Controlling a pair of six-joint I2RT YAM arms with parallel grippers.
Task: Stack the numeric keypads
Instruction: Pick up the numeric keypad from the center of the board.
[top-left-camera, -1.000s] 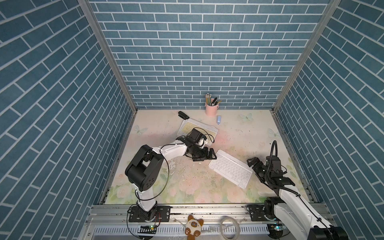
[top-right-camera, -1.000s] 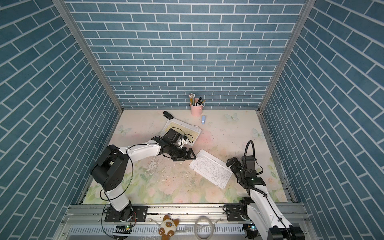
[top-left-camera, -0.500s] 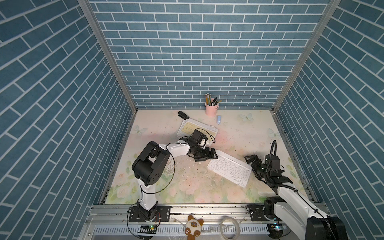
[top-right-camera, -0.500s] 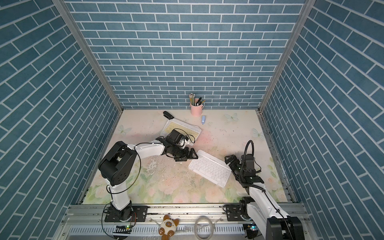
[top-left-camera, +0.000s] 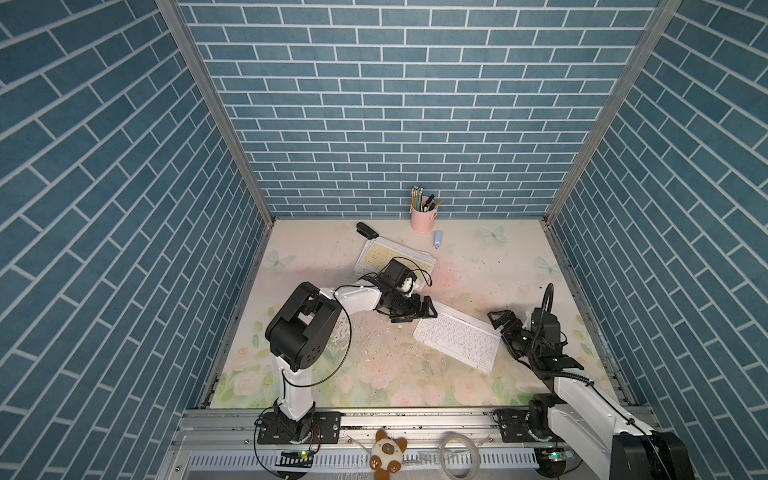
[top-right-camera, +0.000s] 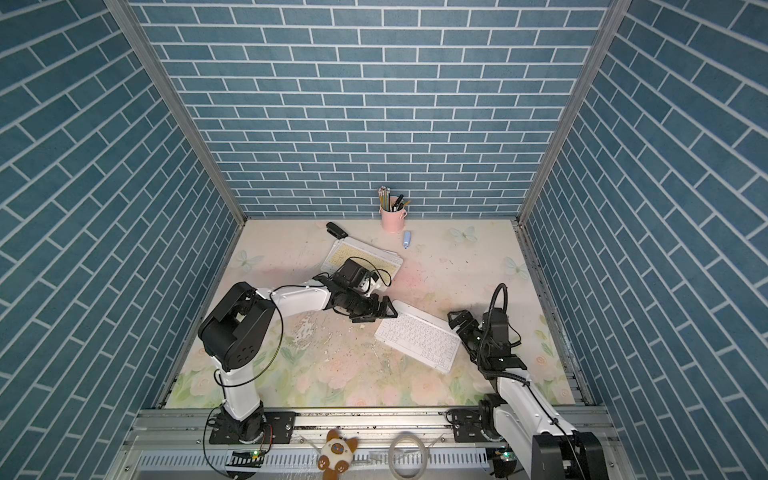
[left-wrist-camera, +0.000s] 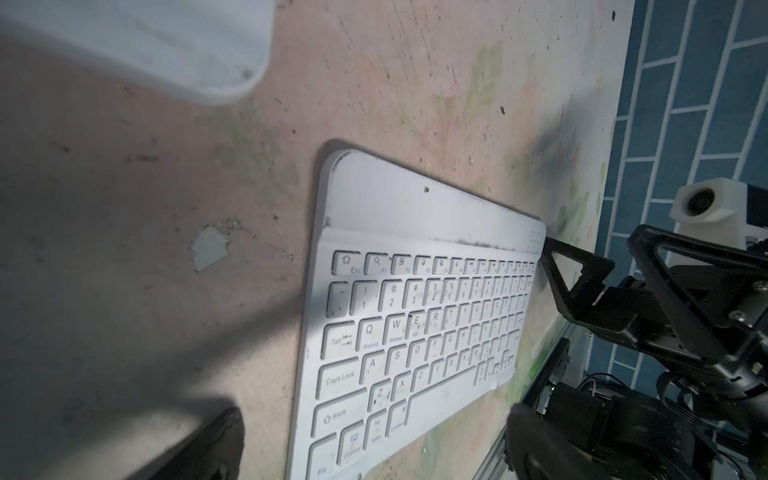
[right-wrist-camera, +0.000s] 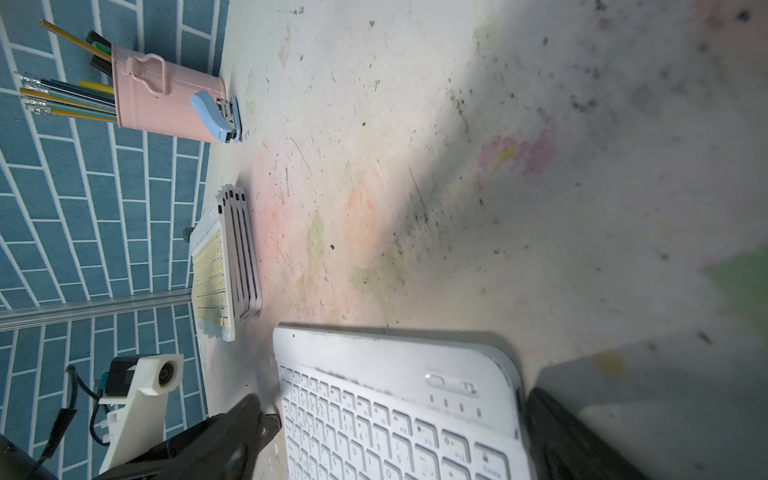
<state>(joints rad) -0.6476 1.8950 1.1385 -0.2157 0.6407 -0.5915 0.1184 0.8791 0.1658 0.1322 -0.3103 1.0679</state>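
In both top views the slim white flat keypad (top-left-camera: 457, 343) lies on the floral tabletop (top-left-camera: 374, 374), well apart from the yellow-topped stack of keypads (top-left-camera: 392, 257). Pinched at one corner only, it could pivot and slip.

In the left wrist view the left gripper (left-wrist-camera: 376, 415) stands spread, straddling one short end. In the right wrist view the right gripper (right-wrist-camera: 395, 399) is spread likewise around the opposite end.
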